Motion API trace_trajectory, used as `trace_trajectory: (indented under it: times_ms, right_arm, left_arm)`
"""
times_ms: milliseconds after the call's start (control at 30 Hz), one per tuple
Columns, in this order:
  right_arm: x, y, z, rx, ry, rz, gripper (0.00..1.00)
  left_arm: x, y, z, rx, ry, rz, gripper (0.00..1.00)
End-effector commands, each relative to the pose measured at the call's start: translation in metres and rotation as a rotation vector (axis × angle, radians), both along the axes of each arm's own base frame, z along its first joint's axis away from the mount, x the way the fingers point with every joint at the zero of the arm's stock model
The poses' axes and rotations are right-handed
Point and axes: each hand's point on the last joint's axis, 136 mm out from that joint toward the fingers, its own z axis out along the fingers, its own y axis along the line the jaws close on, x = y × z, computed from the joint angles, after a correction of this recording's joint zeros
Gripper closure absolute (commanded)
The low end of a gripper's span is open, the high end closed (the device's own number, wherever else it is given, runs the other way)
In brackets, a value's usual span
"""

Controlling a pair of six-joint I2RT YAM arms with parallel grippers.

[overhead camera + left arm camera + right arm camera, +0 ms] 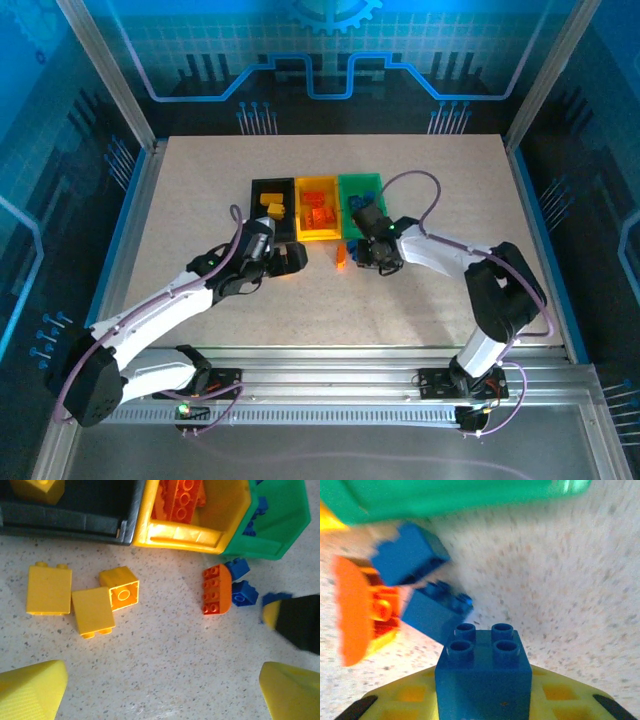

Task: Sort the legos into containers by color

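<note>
My right gripper (483, 690) is shut on a blue lego (482, 665), studs facing the camera, just above the table in front of the green container (455, 497). Two more blue legos (434, 611) and an orange one (366, 611) lie beside it. Wide open over bare table, my left gripper (162, 695) has three yellow legos (93, 611) ahead of it on the left. The black container (272, 190) holds yellow legos, the yellow container (318, 235) orange ones, and the green container (360, 182) blue ones.
The three bins stand side by side in a row at the table's middle. Both arms reach toward the strip just in front of them, the two grippers (290, 258) (380, 255) close together. A raised frame (140, 190) runs along the table's edges.
</note>
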Motion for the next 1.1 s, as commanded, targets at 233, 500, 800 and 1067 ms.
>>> trace_trajectory:
  times_ms: [233, 500, 800, 1067]
  right_arm:
    - [0.114, 0.0, 0.056, -0.079, -0.168, -0.038, 0.68]
    - [0.147, 0.013, 0.06, -0.084, -0.171, -0.023, 0.47]
    - [0.084, 0.025, 0.089, 0.001, -0.208, 0.044, 0.34]
    - [0.034, 0.036, 0.038, 0.128, -0.091, 0.11, 0.37]
  left_arm:
    - [-0.025, 0.017, -0.017, 0.005, 0.051, 0.033, 0.01]
    - [-0.036, 0.031, -0.018, 0.022, 0.066, 0.069, 0.01]
    - [-0.033, 0.039, -0.013, 0.028, 0.049, 0.094, 0.01]
    - [-0.033, 0.042, -0.019, 0.034, 0.066, 0.104, 0.01]
